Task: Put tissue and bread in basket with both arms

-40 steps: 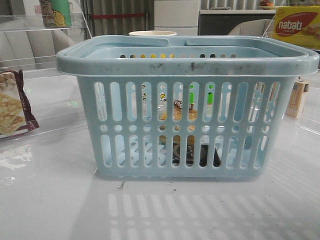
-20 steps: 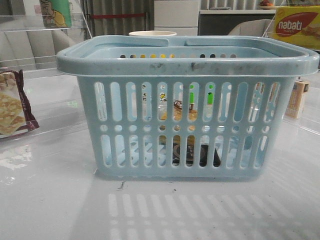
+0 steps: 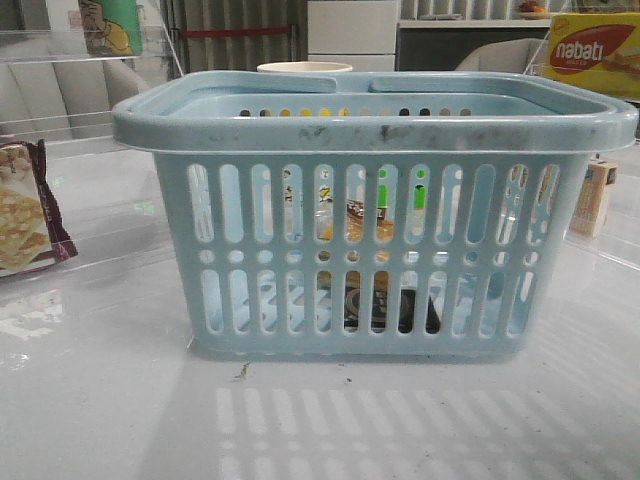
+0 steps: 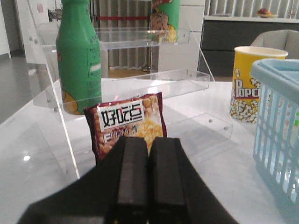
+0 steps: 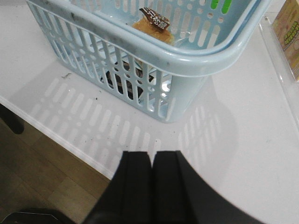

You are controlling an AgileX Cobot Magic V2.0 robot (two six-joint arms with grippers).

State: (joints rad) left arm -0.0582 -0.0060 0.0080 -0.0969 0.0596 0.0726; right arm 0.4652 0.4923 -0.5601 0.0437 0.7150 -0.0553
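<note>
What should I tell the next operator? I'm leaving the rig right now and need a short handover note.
Left gripper: shut, empty, pulled back facing the maroon cracker bag and green bottle.
Right gripper: shut, empty, outside the basket near the table edge.
Bread: inside the basket, wrapper and dark label visible from the right wrist view.
Tissue: a dark flat packet on the basket floor, seen through the front slots.
Done: both items appear to be in the basket, neither arm holding anything.
Left: probably nothing beyond confirming placement and parking the arms.
</note>
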